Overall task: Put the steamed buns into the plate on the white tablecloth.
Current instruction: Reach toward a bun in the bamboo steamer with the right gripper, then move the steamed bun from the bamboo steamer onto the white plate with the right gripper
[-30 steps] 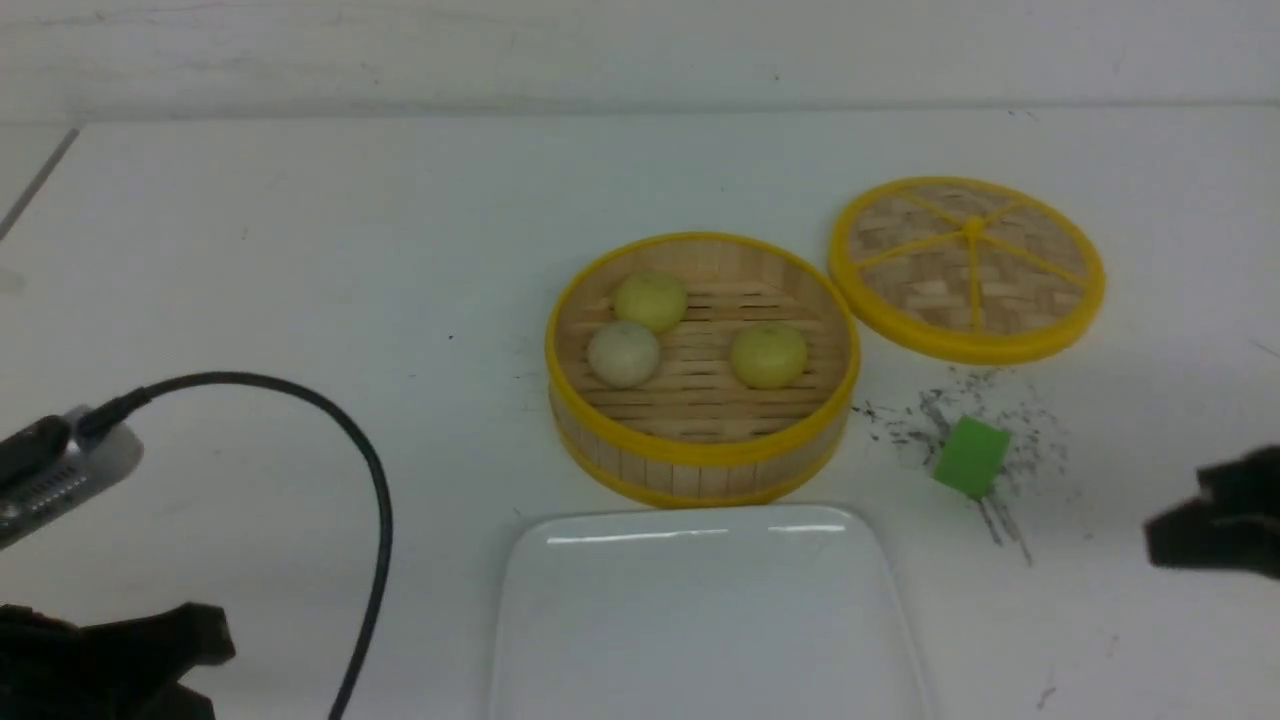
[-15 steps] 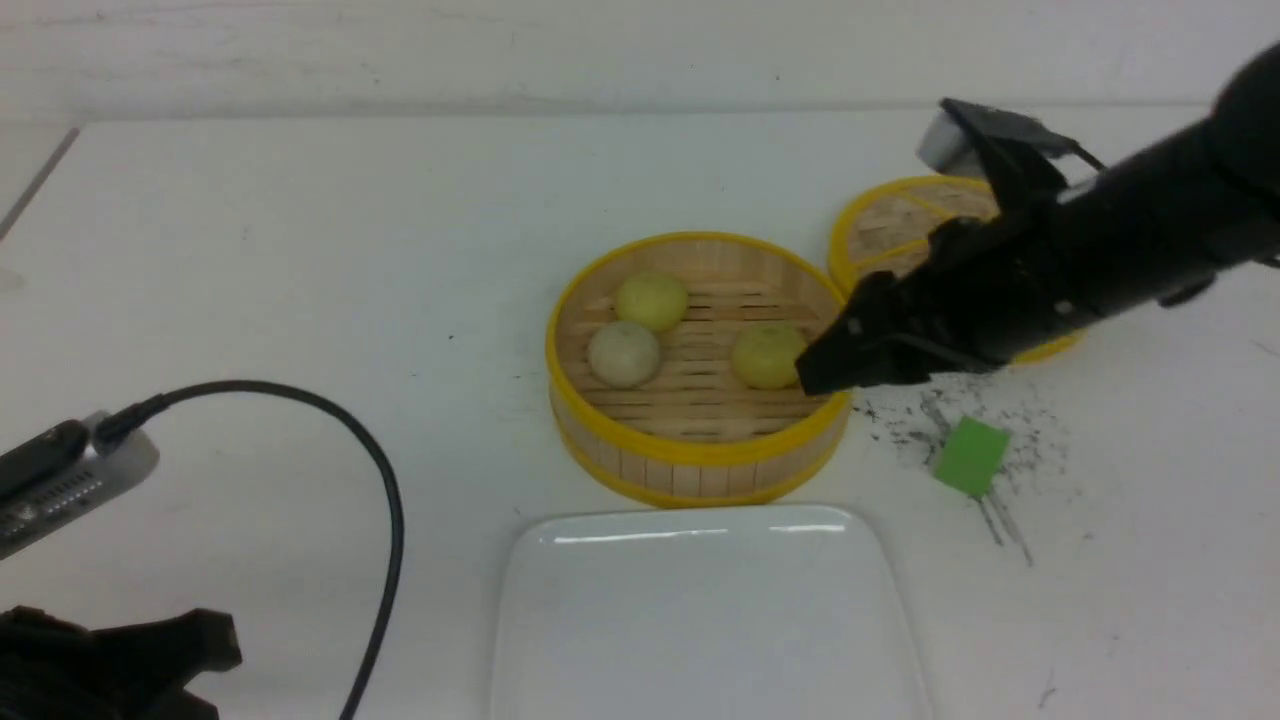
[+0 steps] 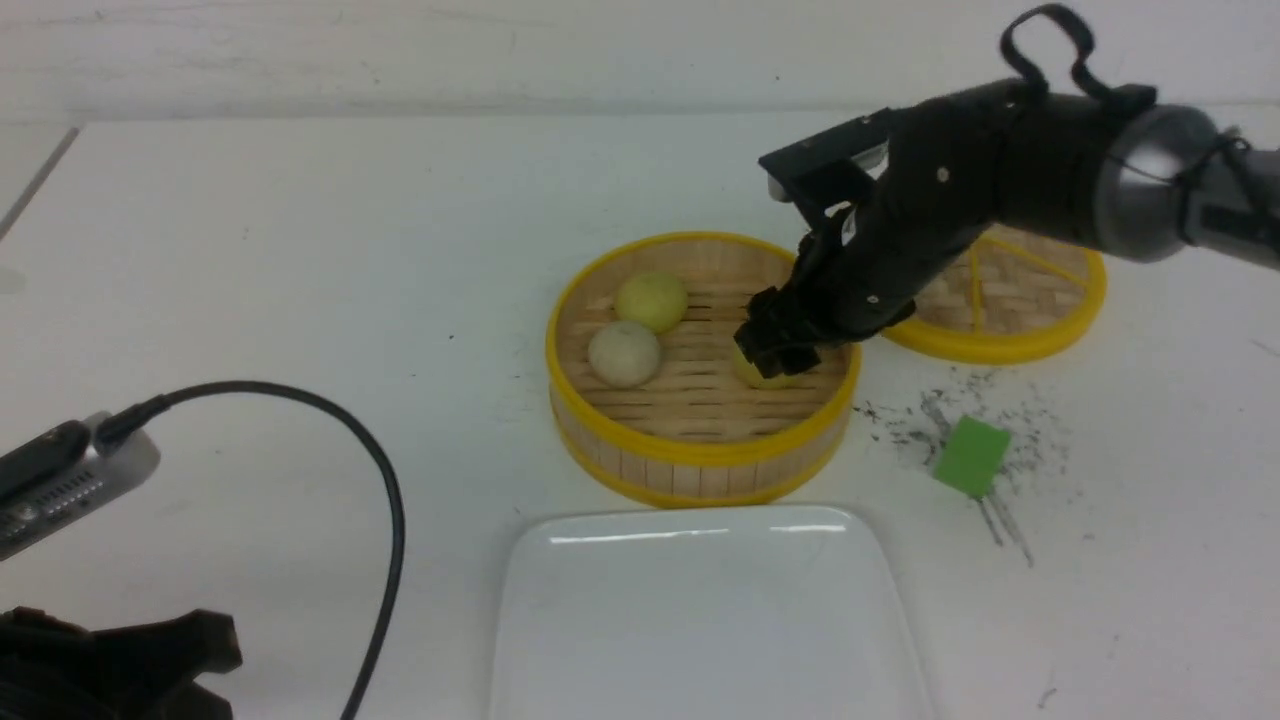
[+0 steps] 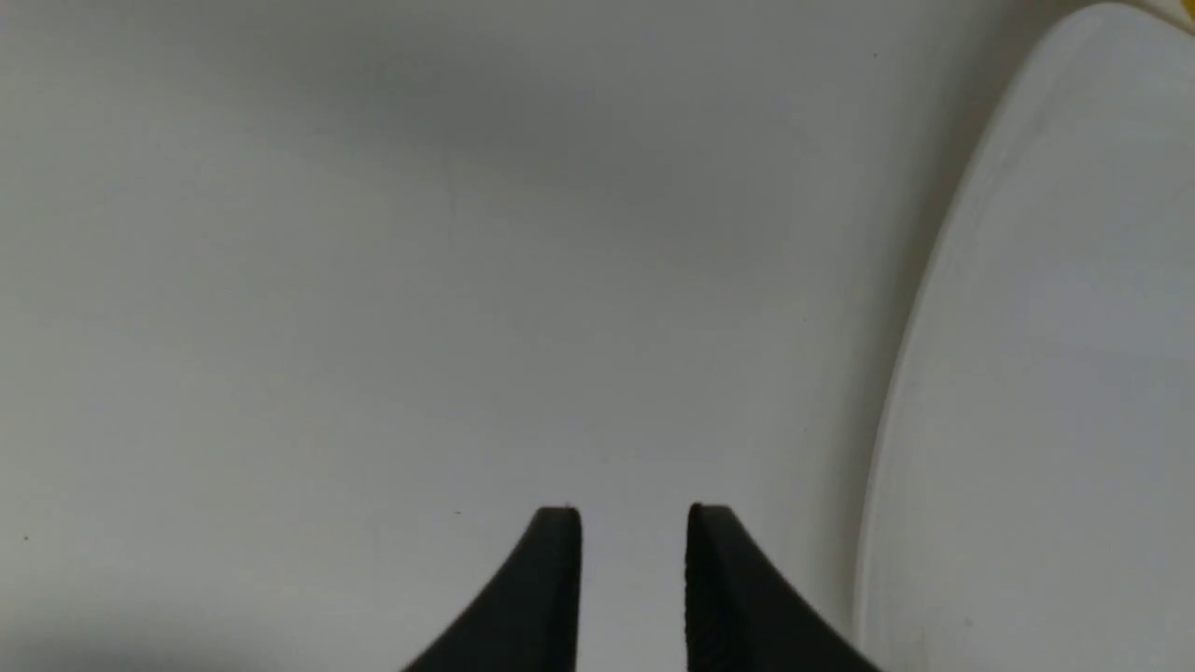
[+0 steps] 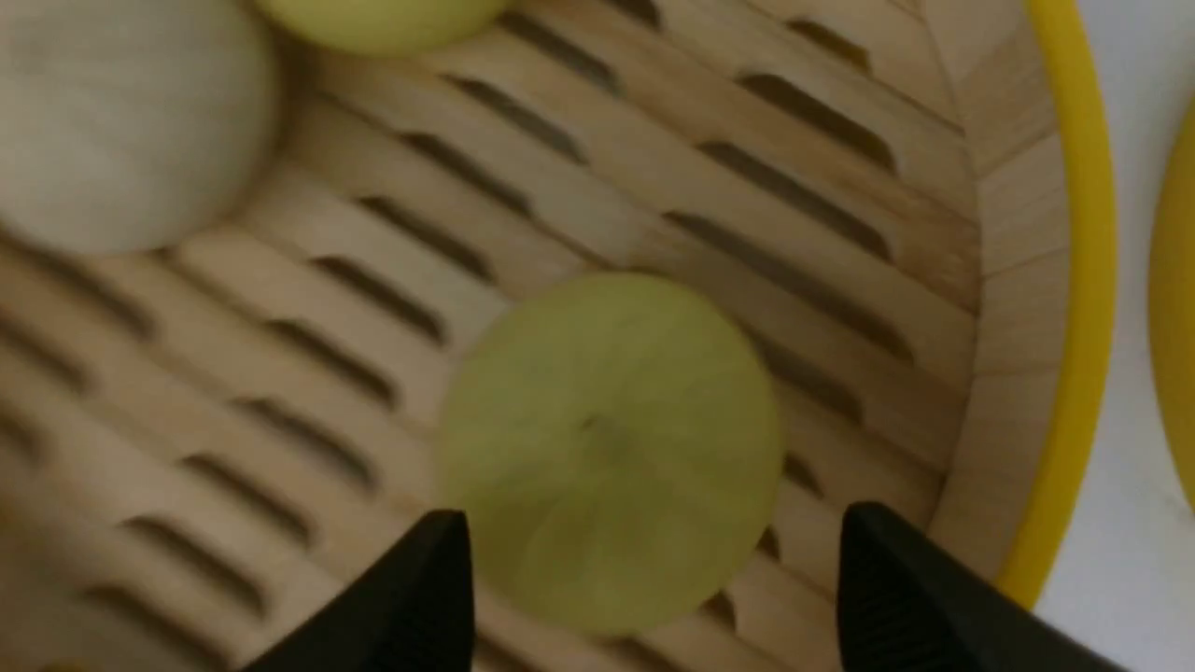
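Observation:
Three steamed buns lie in the round bamboo steamer (image 3: 700,455): a pale yellow one (image 3: 651,300), a beige-white one (image 3: 623,352), and a second yellow one (image 3: 758,376) mostly hidden under my right gripper (image 3: 775,350). In the right wrist view that yellow bun (image 5: 607,448) sits between the open fingers (image 5: 429,588), with a gap only on the right side. The white plate (image 3: 700,525) stands empty on the white tablecloth (image 3: 300,250), just in front of the steamer. My left gripper (image 4: 635,523) hovers low over the cloth beside the plate's edge (image 4: 934,373), its fingers slightly apart and empty.
The steamer's woven lid (image 3: 1020,300) lies behind my right arm at the back right. A green cube (image 3: 970,455) sits among black scuffs to the right of the steamer. A black cable (image 3: 385,520) loops from the left wrist camera (image 3: 60,480) over the left side.
My right arm has swung in from the right edge to above the steamer and come down over the right yellow bun, its jaws opening. The left arm has barely shifted.

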